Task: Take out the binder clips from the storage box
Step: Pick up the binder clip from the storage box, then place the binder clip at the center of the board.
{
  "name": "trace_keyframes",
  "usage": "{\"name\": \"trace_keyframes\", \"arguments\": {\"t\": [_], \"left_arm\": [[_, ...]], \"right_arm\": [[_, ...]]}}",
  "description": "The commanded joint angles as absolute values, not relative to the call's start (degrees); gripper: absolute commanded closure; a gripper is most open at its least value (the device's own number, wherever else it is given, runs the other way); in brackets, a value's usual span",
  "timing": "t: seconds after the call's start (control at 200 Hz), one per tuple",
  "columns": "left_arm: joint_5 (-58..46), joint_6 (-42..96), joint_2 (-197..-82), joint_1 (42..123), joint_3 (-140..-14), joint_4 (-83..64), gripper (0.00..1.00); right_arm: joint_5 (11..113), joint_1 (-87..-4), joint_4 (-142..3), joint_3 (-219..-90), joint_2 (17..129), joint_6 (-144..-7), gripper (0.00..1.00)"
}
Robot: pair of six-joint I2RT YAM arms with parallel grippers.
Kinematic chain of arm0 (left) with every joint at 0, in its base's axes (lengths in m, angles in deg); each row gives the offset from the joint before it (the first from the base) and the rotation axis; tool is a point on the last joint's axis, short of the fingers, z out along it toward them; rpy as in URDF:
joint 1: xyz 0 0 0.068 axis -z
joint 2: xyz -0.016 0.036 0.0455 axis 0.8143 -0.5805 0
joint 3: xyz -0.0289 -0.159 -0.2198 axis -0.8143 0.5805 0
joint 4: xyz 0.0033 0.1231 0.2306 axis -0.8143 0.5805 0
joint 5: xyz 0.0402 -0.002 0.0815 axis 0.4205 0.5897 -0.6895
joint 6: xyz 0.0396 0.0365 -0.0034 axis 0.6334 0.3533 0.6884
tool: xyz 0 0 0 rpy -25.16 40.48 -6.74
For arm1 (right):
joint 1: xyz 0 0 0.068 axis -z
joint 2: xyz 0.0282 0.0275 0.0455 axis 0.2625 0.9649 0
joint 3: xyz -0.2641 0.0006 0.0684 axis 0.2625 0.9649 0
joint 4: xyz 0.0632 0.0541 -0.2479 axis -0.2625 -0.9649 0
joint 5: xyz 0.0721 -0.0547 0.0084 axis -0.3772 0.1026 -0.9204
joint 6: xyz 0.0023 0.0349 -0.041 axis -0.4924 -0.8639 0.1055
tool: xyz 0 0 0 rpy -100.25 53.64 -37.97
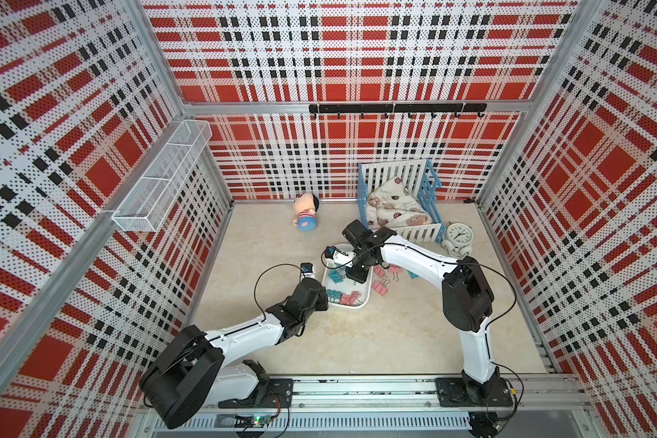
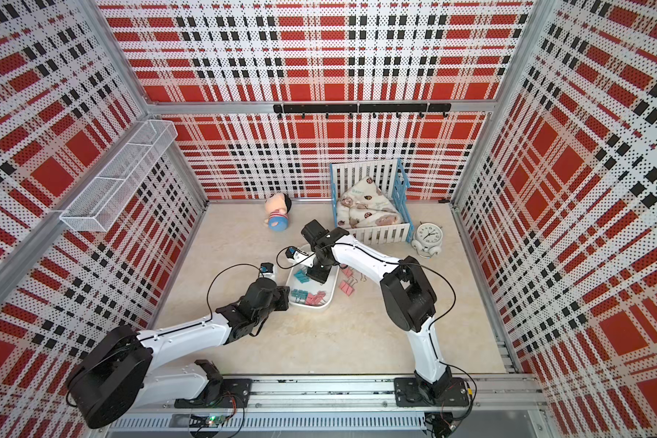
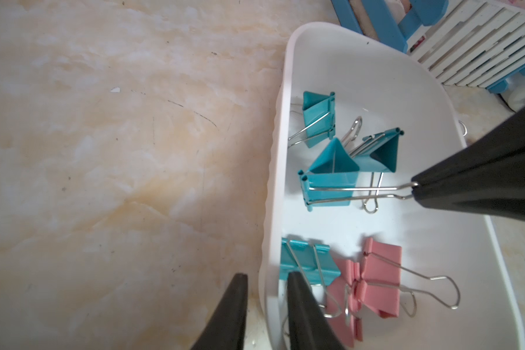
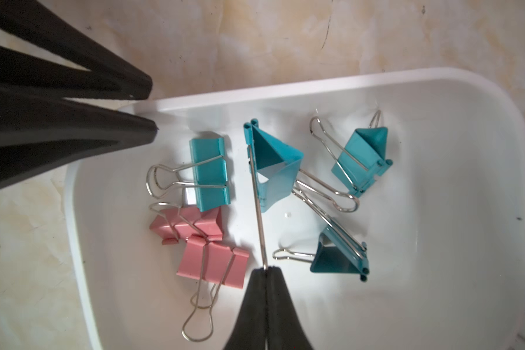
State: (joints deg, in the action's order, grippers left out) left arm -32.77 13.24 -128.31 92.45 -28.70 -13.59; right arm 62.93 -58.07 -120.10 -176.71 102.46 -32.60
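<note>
6 binder clips (image 4: 219,263) are left in the storage box (image 4: 285,89), 4 teal and 2 pink. At frame centre the right hand (image 4: 265,269) is pinched shut on the wire handle of 1 teal clip (image 4: 275,169). The left hand (image 3: 267,278) straddles the box wall and seems to clamp it. Only the top views show finished work: perhaps 4 loose clips (image 1: 379,286) on the counter (image 1: 357,341), right of the box. There the right arm (image 1: 414,258) hides the grip.

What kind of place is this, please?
Probably a robot test booth staged as a nursery: perforated plaid wall panels, left arm and right arm mounted on a metal rail, and a toy crib, doll and alarm clock on the floor.
</note>
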Motion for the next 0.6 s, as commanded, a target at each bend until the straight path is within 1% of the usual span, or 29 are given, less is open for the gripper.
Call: {"name": "trace_keyframes", "arguments": {"t": [0.0,0.185,0.466,0.591], "left_arm": [[-33.7,13.1,-127.0,92.6,-28.0,-13.3,0.7],[-33.8,13.2,-126.8,92.6,-28.0,-13.2,0.7],[-33.9,13.4,-126.9,92.6,-28.1,-13.1,0.7],[-33.8,13.6,-126.9,92.6,-28.4,-12.8,0.7]], "right_arm": [[59.1,-58.0,-117.4,-176.1,98.7,-33.8,0.94],[55.7,-56.3,-115.4,-174.3,95.8,-35.4,0.95],[52.4,-51.4,-113.5,-169.3,89.3,-39.3,0.97],[53.6,-49.5,-113.8,-168.0,86.5,-42.3,0.99]]}}
